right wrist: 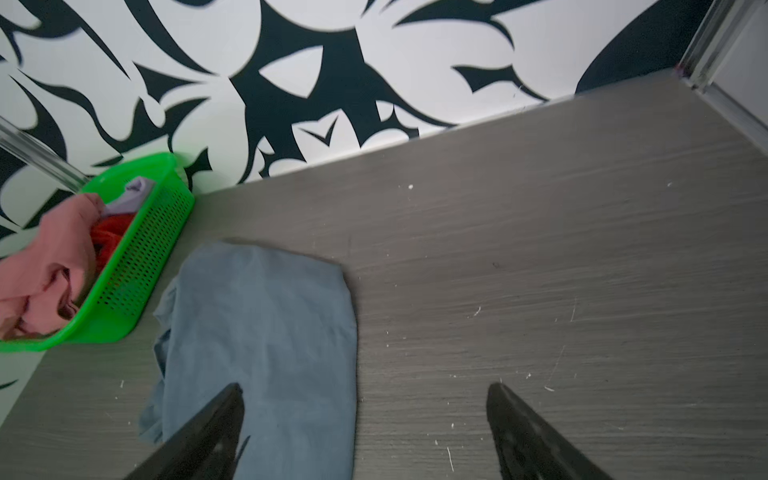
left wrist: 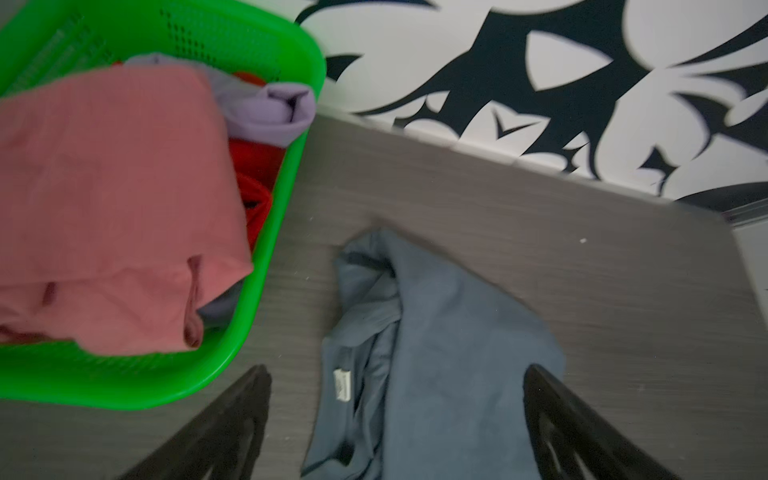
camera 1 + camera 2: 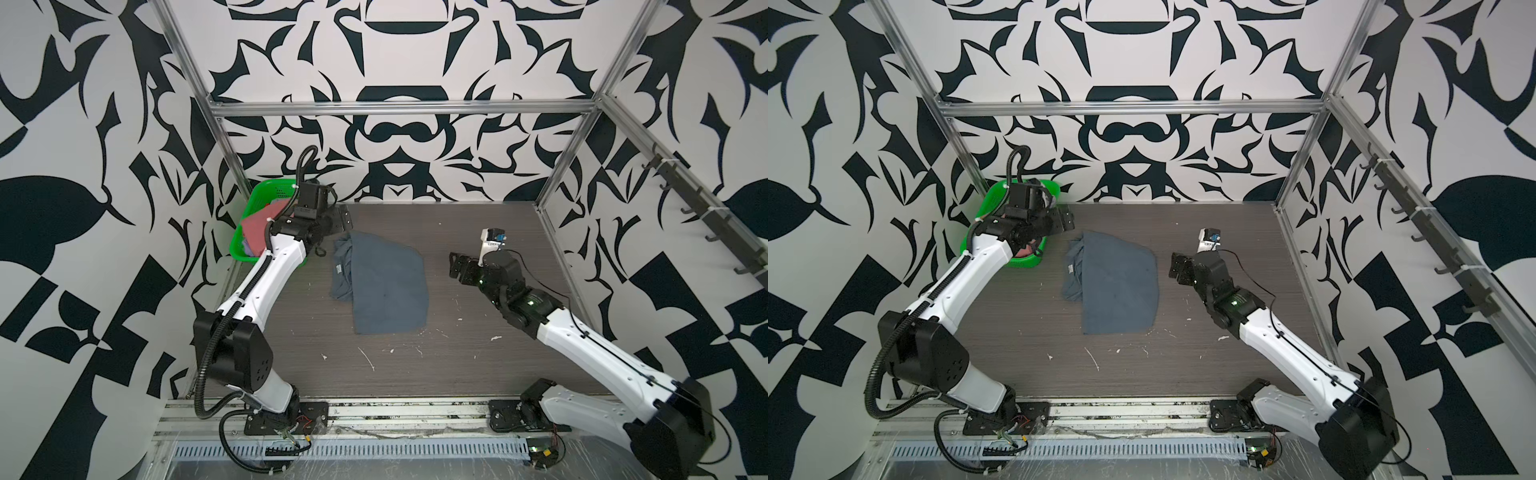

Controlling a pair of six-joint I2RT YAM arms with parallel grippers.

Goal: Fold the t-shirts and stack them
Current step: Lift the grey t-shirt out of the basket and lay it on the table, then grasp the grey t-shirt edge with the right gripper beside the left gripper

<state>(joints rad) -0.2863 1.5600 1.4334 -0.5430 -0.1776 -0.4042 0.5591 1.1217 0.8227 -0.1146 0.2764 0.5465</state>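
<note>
The slate-blue t-shirt (image 3: pixel 382 286) is laid folded mid-table; the left gripper (image 2: pixel 395 370) and right gripper (image 1: pixel 365 386) are spread wide apart.

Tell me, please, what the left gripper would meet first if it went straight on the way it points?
Most likely the blue-grey t-shirt, near its labelled collar end, lying on the table; depth is unclear.

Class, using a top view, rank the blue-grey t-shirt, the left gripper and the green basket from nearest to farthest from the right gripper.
1. blue-grey t-shirt, mid-table, beside the right gripper.
2. left gripper, past the shirt's back-left corner.
3. green basket, back-left corner.
</note>
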